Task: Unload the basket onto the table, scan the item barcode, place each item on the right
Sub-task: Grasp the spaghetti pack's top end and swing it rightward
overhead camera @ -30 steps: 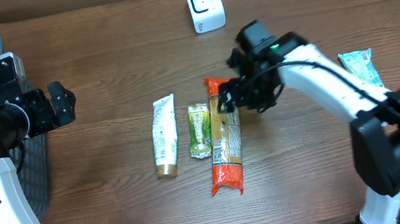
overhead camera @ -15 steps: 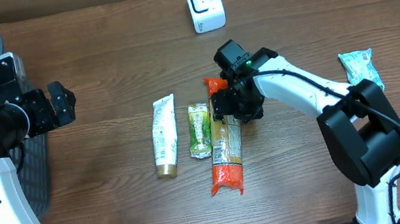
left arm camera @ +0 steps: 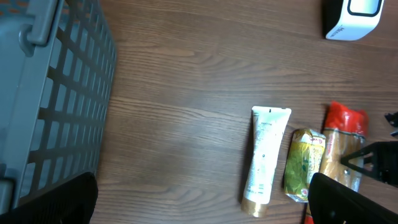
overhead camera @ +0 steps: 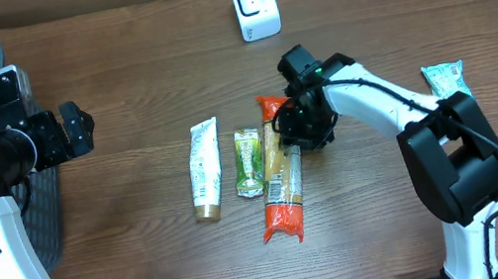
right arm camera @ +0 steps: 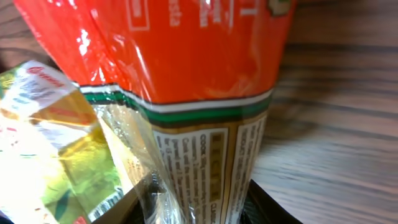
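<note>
A long orange and clear noodle packet (overhead camera: 282,182) lies lengthwise at mid-table. My right gripper (overhead camera: 292,139) is down on its upper part. In the right wrist view the packet (right arm camera: 205,93) fills the frame and the clear film is pinched between the dark fingers (right arm camera: 266,202) of the gripper (right arm camera: 193,202), which is shut on it. The white barcode scanner (overhead camera: 255,5) stands at the far edge. My left gripper (overhead camera: 77,127) hovers open at the left, well away from the items, with wood and the white tube's lower end in view between its fingertips (left arm camera: 199,208).
A white tube (overhead camera: 204,170) and a green packet (overhead camera: 249,162) lie just left of the orange packet, the green one touching it. A teal packet (overhead camera: 445,80) lies at the right. A grey basket (overhead camera: 41,217) stands at the left edge.
My right gripper came in over the orange packet's upper part and its jaws closed on the film. The left arm has not moved.
</note>
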